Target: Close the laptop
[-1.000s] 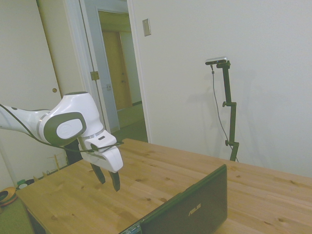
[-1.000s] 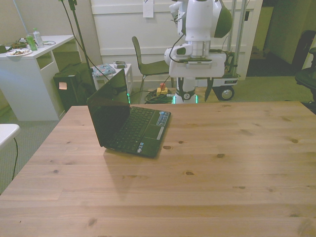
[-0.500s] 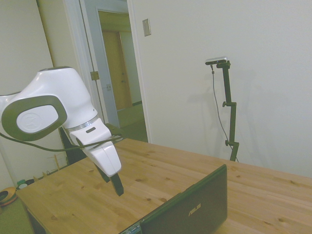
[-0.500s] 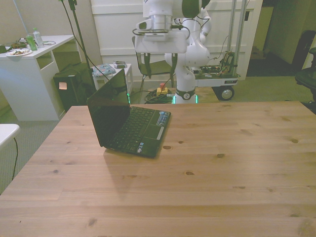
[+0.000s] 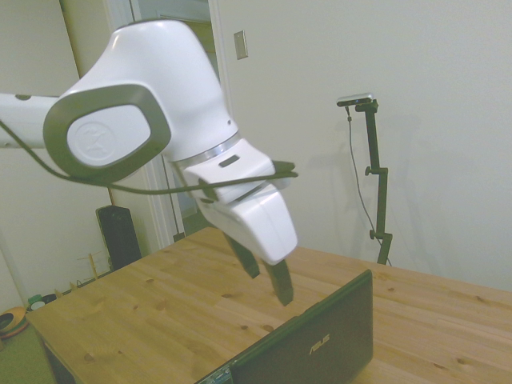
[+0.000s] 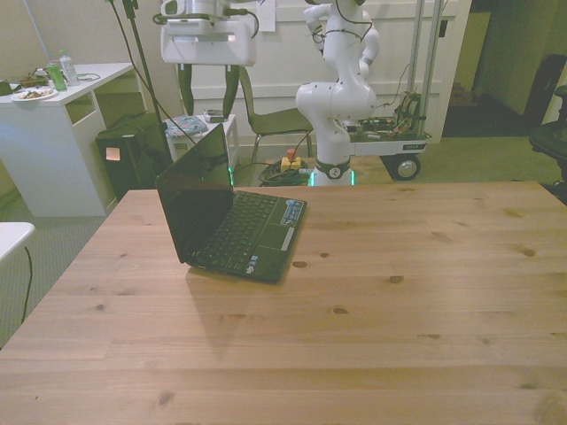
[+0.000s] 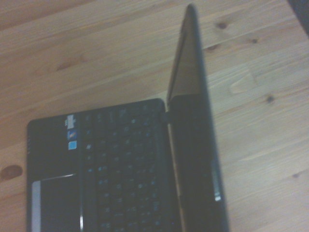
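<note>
You see the laptop (image 6: 232, 223) standing open on the wooden tabletop (image 6: 372, 301), toward the front view's left, with its lid raised steeply and its keyboard deck flat on the wood. In the side view the laptop (image 5: 320, 340) shows you the back of its dark lid, which bears a small silver logo. In the wrist view the laptop (image 7: 140, 164) appears from above: the lid is seen nearly edge-on, rising from the hinge beside the keyboard, and bare tabletop (image 7: 87, 53) lies around it.

The hand (image 6: 207, 88) hangs in the air above the laptop, over the upper edge of its lid and clear of it; you can see open space between the dark fingertips and the lid. Its two fingers (image 6: 185, 88) point downward and stand apart, with nothing between them. In the side view the hand (image 5: 266, 276) sits above and just beside the lid's upper edge, tilted so that the fingers slant down toward the laptop.

Behind the laptop, past the tabletop's far edge, you can make out a chair (image 6: 261, 111); off the front view's left of the laptop stands a white desk (image 6: 53, 133).
</note>
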